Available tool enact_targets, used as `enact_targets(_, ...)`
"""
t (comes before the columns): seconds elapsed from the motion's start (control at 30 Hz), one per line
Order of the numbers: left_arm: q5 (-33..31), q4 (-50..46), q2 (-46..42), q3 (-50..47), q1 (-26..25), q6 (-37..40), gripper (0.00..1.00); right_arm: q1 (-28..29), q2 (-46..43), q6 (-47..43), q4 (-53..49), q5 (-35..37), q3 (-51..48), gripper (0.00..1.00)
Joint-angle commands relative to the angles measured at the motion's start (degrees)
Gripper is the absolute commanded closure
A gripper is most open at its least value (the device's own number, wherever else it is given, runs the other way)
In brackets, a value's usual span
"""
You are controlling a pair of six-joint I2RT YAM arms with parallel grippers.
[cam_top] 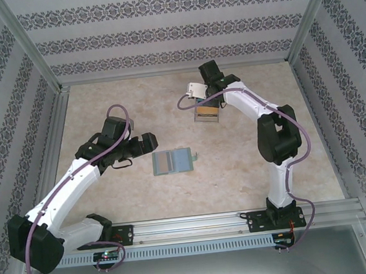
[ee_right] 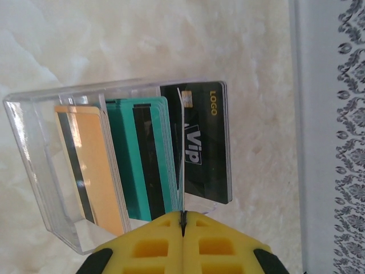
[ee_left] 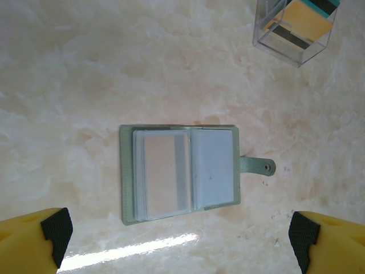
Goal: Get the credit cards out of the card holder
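1. my left gripper (ee_left: pixel 178 235) is wide open, its black pads (ee_left: pixel 56 231) at the two bottom corners of the left wrist view. it grips nothing.
2. it hangs above the table (ee_left: pixel 85 74) just off the holder's back-left corner, not touching it.
3. the holder (ee_left: pixel 179 174) lies flat and open near the table's middle, green rim around a pale blue-grey inside with clear sleeves on top.
4. the holder's tab (ee_left: pixel 259 166) sticks out flat to one side.
5. my right gripper (ee_right: pixel 182 224) has its yellow fingers pressed together, only a thin seam between them.
6. a thin edge-on sheet runs from that seam up between the cards. i can't tell if it's a card or a box divider, or if i'm pinching it.
7. the cards stand on edge in a clear box (ee_right: pixel 34 148): tan card (ee_right: pixel 97 171), teal cards (ee_right: pixel 134 165), black card (ee_right: pixel 208 148) printed "vip" and "logo".
8. in the top view the box sits under my right gripper, farther back and to the right of the holder, well apart from it.
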Motion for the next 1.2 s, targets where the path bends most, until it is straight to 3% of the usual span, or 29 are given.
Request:
enact_targets(0.0,-0.62,-2.22,0.65,1.8,0.97,1.58,0.01,-0.84,1.23,-0.68,0.98,0.36,1.42,1.0)
enact_targets(0.77,-0.24,-2.08,1.69,1.72,1.79,1.22,0.01,-1.58,7.8,1.37,4.41,2.45,4.89,0.99)
enact_targets(0.87,-0.23,-1.8,1.64,1.42,1.78,1.03,0.01,-1.67,8.34,1.91,5.71,3.77,5.18,0.89)
enact_targets(1.07,0.04,-1.51,1.81,1.34,1.83,0.88,0.01,-1.84,9.62,3.39,8.79,7.36,5.52,0.87)
enact_targets(1.17,0.12,-1.53,1.82,1.38,1.87,0.88,0.01,-1.85,10.08,4.03,10.25,8.99,5.53,0.77)
